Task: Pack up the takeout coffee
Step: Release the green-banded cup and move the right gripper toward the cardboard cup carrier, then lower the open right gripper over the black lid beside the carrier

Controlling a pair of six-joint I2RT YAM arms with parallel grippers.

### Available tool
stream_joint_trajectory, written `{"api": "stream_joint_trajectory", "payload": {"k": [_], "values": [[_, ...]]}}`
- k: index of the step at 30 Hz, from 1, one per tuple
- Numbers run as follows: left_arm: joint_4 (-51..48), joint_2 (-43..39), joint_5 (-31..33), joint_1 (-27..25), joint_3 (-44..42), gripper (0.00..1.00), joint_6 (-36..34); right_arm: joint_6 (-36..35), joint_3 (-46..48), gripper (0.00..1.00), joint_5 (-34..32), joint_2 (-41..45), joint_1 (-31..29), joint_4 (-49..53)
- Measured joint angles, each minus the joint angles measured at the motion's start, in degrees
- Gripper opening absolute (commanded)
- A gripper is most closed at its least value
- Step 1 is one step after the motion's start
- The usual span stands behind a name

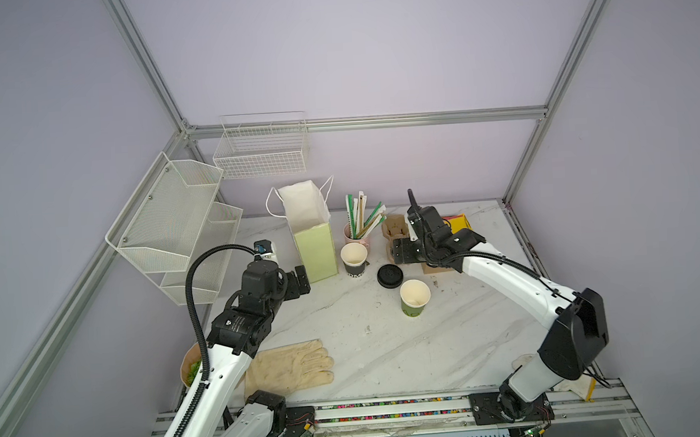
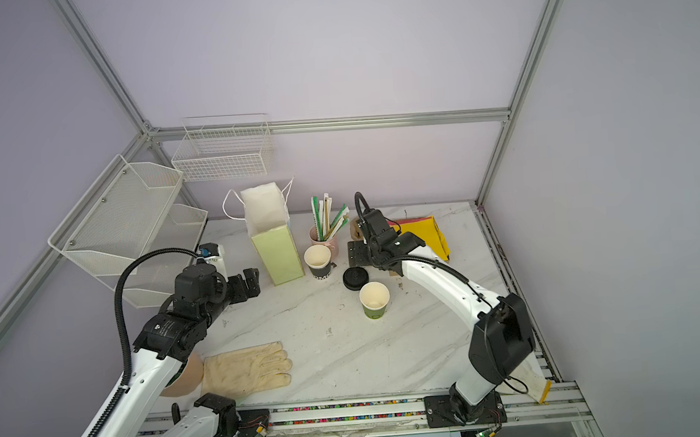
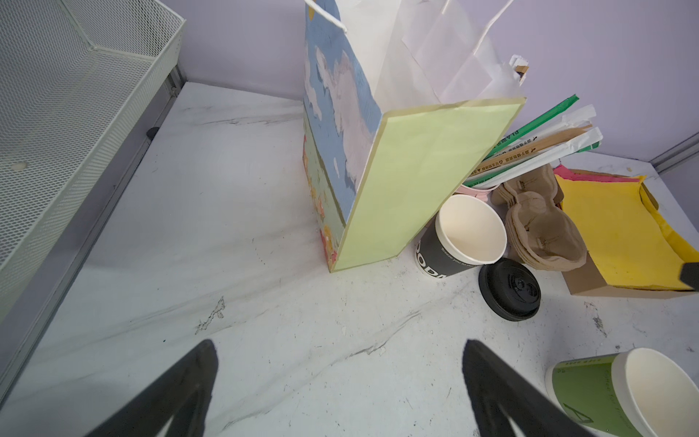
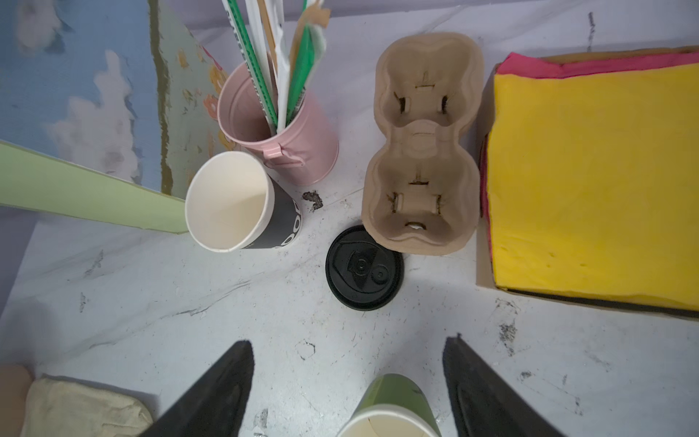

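Near the black lid [image 4: 363, 268], black cup [image 4: 281, 223] reads perhaps "OOD".

Left arm [image 1: 228, 366], right arm [image 1: 506, 276]: white shells, black joints, black ribbed cable conduits [image 1: 189, 296], black tapered claw fingers [image 4: 215, 393].

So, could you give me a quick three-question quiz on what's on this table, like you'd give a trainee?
1. True or false: the green cup stands open, with no lid on it.
2. Where does the black lid lie? A in the paper bag; B on the table, between the green cup and the black cup; C on the glove.
3. What does the pink cup hold?
Key: 1 true; 2 B; 3 wrapped straws.
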State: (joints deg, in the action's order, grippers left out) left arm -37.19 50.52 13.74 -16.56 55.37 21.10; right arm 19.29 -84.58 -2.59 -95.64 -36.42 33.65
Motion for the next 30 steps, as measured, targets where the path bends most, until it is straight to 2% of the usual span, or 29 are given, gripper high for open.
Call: {"api": "stream_joint_trajectory", "payload": {"k": [3, 8, 18, 24, 30], "values": [[-0.3, 0.0, 0.0, -0.2, 0.0, 1.00, -0.7, -0.4, -2.9, 0.90, -1.6, -6.1, -1.9, 1.3], [-0.9, 0.0, 0.5, -1.3, 0.0, 1.00, -1.3, -0.6, -4.2, 0.95, -2.7, -11.6, -2.5, 2.2], [-1.5, 0.0, 1.2, -1.9, 0.0, 1.00, -2.3, 0.0, -7.6, 0.92, -4.9, -19.4, -2.5, 2.9], [-1.5, 0.0, 1.5, -2.0, 0.0, 1.00, -2.6, 0.8, -7.7, 0.92, -5.7, -21.7, -2.5, 3.1], [-1.5, 0.0, 1.5, -2.0, 0.0, 1.00, -2.7, 1.3, -8.9, 0.88, -6.2, -22.9, -2.4, 3.1]]}}
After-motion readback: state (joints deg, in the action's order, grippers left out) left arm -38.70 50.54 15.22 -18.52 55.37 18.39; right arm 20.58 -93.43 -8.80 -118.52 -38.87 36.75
